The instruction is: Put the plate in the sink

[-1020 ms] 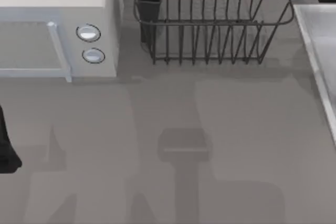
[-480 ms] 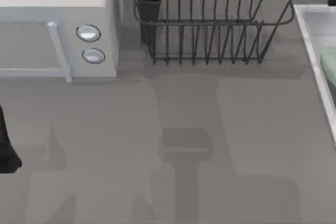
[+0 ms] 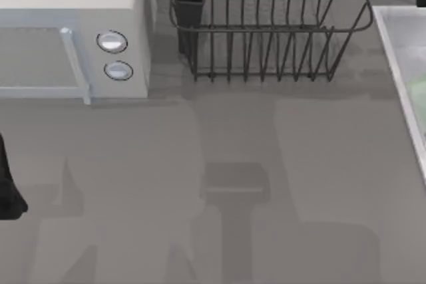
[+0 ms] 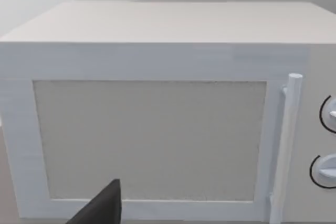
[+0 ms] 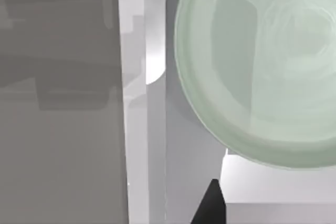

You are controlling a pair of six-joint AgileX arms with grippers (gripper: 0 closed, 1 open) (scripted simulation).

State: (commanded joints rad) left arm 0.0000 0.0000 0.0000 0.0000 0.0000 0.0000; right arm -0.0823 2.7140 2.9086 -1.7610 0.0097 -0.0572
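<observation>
Dark metal of the right gripper [image 5: 210, 203] shows as one fingertip in the right wrist view; whether its fingers are spread or pressed together cannot be told. Just beyond that fingertip lies the plate [image 5: 262, 61], pale mint green, round and smooth, with a shallow raised edge, inside the sink [image 5: 152, 129], whose pale rim runs straight beside it. From above, a faint green patch of the plate [image 3: 418, 91] sits within the sink [image 3: 393, 51] at the table's right edge. Left of the sink stands a dark wire dish rack [image 3: 266, 31], then a white microwave [image 3: 73, 31]. The left arm [image 3: 8, 184] is parked at the table's left edge, facing the microwave.
</observation>
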